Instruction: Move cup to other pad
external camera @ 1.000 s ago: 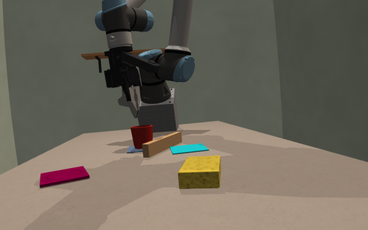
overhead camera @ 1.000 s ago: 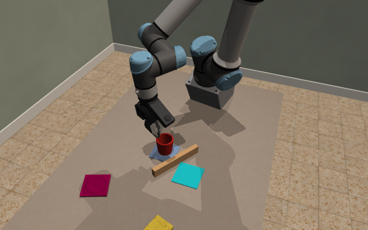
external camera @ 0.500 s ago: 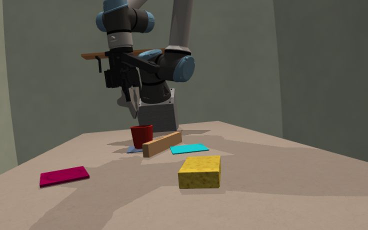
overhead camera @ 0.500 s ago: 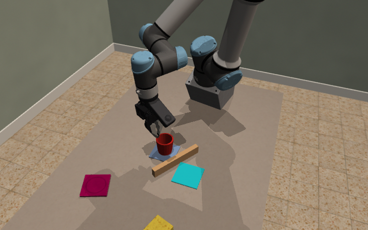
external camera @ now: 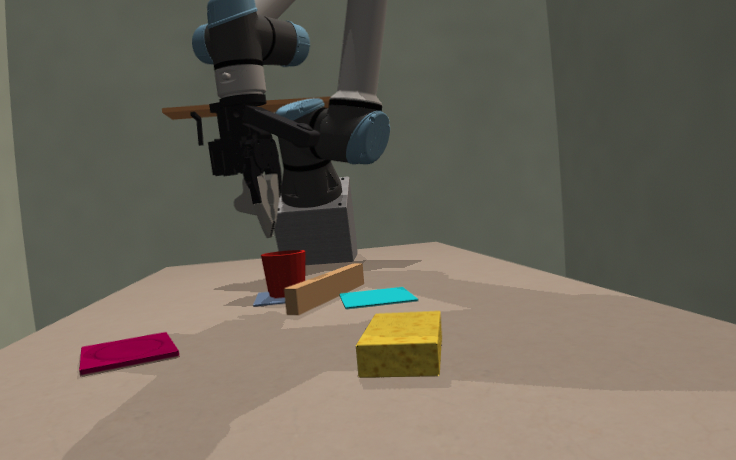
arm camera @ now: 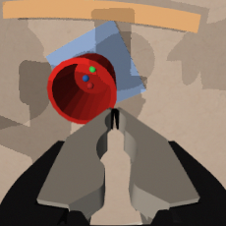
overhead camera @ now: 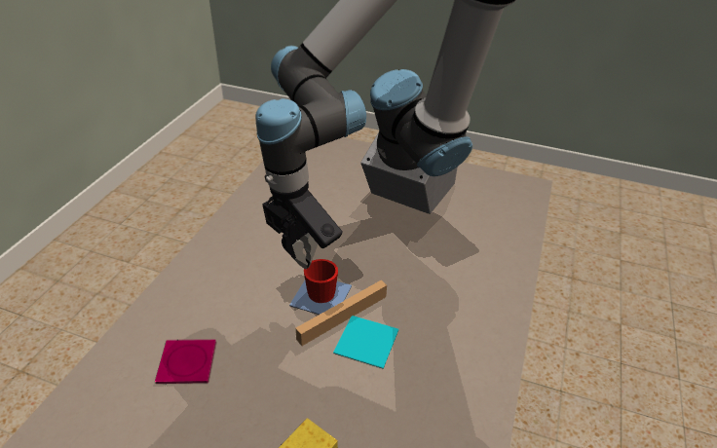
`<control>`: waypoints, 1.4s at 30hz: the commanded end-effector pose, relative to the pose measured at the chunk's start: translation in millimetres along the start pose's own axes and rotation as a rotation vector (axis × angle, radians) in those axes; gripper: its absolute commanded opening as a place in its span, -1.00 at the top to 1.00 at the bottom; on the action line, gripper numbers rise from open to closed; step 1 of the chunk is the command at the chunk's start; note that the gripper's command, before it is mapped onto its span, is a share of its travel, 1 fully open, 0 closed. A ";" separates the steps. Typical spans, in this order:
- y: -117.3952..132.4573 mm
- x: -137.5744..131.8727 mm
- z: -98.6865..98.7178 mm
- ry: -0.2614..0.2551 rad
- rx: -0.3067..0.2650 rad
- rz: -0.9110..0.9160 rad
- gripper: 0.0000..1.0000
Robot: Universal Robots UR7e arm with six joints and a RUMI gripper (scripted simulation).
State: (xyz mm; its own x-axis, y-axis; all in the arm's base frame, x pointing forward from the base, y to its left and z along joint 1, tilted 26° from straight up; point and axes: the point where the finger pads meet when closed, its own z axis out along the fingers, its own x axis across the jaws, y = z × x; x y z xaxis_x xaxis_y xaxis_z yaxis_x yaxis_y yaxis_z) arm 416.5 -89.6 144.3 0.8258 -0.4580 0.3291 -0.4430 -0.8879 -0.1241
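Note:
A red cup (overhead camera: 320, 280) stands upright on a pale blue pad (overhead camera: 320, 297). In the wrist view the cup (arm camera: 83, 88) holds three marbles (arm camera: 89, 78): green, blue and red. My gripper (overhead camera: 301, 260) is shut and empty; its tips hang just above the cup's rim on the side toward the robot base, apart from it in the exterior view (external camera: 269, 228). In the wrist view the fingertips meet at the rim's edge. A wooden rail (overhead camera: 341, 319) lies between the blue pad and a cyan pad (overhead camera: 365, 341).
A magenta pad (overhead camera: 185, 360) with a ring mark lies at the front left. A yellow sponge (external camera: 400, 344) sits near the front edge. The robot base (overhead camera: 409, 183) stands behind the cup. A brown wall shelf (external camera: 188, 111) hangs behind the arm.

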 end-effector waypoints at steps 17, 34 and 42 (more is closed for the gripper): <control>0.0 0.3 -0.3 0.001 0.000 0.000 0.78; 0.0 0.3 -0.3 0.001 0.000 0.000 0.78; 0.0 0.3 -0.1 0.001 0.000 0.000 0.78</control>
State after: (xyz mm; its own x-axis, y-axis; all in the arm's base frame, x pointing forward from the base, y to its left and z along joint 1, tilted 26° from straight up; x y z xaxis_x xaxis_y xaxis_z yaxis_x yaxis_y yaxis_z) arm 416.5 -89.6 144.3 0.8258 -0.4579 0.3292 -0.4429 -0.8879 -0.1240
